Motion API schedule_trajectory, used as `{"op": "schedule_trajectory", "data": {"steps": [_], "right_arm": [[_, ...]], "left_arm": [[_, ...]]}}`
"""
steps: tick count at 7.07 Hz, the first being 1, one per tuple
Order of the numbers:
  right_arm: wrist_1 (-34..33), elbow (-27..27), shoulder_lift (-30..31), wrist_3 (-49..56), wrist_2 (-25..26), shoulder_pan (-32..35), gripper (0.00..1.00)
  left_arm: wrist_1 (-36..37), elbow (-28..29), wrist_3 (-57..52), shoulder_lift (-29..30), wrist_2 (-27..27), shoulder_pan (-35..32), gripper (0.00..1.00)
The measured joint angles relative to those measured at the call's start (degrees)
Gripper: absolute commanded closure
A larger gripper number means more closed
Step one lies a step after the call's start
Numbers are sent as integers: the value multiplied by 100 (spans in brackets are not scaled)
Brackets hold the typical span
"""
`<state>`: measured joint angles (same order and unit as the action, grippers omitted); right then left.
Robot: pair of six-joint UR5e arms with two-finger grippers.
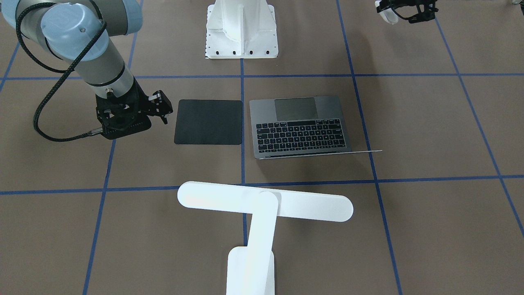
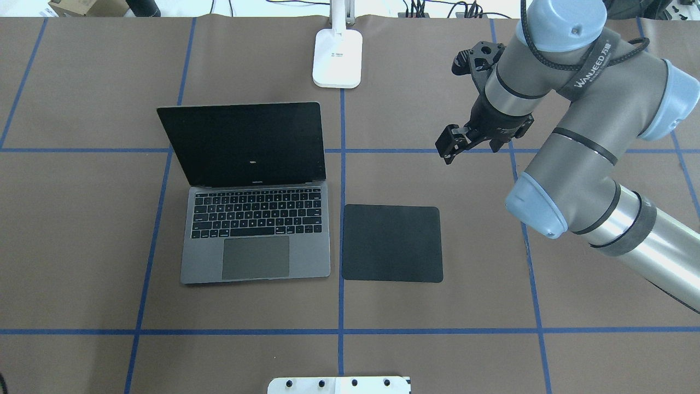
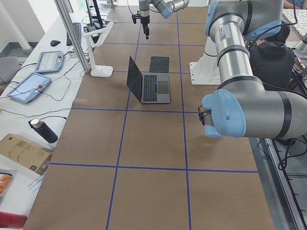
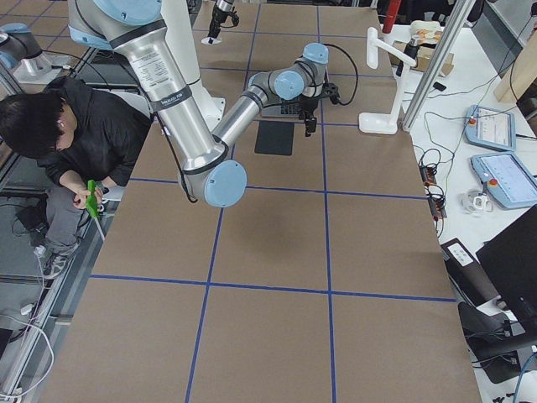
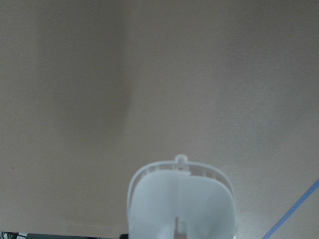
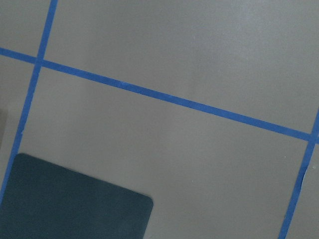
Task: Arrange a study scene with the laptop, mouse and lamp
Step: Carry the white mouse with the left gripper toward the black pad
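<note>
The laptop (image 2: 257, 235) lies open at the table's middle left, its screen upright and dark; it also shows in the front view (image 1: 299, 127). The lamp (image 1: 266, 203) stands at the far edge behind it, with its base (image 2: 337, 57) in the overhead view. My left gripper (image 1: 395, 12) is at the table's near edge by the robot, shut on the white mouse (image 1: 386, 16), which fills the bottom of the left wrist view (image 5: 182, 199). My right gripper (image 2: 447, 149) hovers open and empty above the table, beyond the black mat's far right corner.
A flat black square mat (image 2: 391, 243) lies just right of the laptop, and its corner shows in the right wrist view (image 6: 70, 204). The white ribbed pedestal (image 1: 241, 32) stands at the near edge. A seated person (image 4: 67, 143) is beside the table.
</note>
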<state>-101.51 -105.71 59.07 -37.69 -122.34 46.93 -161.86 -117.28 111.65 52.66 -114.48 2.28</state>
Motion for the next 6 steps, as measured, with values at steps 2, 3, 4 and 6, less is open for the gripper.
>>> {"op": "schedule_trajectory", "data": {"steps": [2,3,4,6], "right_arm": [[0,5,-1,-3,0,0,1],[0,9,0,-3,2,0,1],[0,13,11,-2,4,0,1],[0,15,39,-4,13,1,1]], "left_arm": [[1761,-312,-5,1299,-386,-697,55],[2449,-384,-9,1884,-663,-1082,55],[2982,-413,-13,2428,-875,-1409,55],[4437,-415,-270,3823,-1153,-1945,55]]}}
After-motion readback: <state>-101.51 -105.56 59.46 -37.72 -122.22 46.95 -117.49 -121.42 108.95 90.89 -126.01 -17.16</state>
